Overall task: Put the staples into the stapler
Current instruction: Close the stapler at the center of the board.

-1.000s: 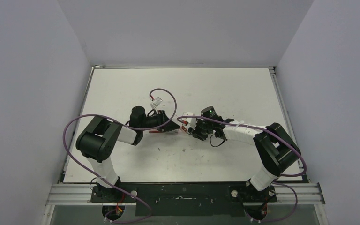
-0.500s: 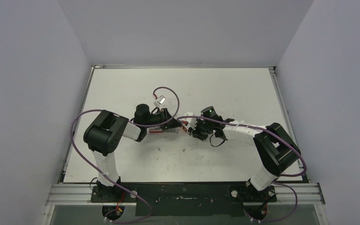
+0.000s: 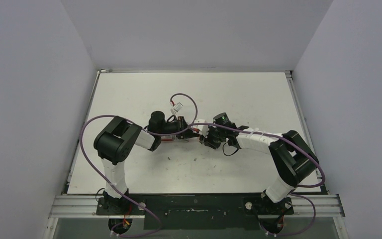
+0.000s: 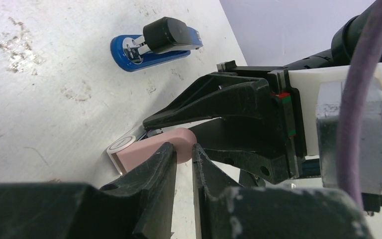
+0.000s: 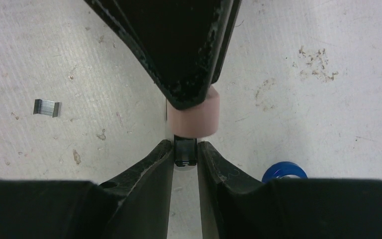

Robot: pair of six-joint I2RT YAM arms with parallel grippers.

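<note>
Holding the pink block (image 5: 194, 122) two-handed, pull straight, no twisting: your right pincer (image 5: 185, 149) is clamped on its black end, your left pincer (image 4: 181, 149) on its body. The stapler (image 4: 154, 47) lies well apart, upper left in the left wrist view; a staple strip (image 5: 46, 107) lies mid-left in the right's.

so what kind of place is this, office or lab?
Likely a lab robot cell, not an office: scuffed white table boxed in by plain walls, left arm and right arm bolted to an aluminium rail.
</note>
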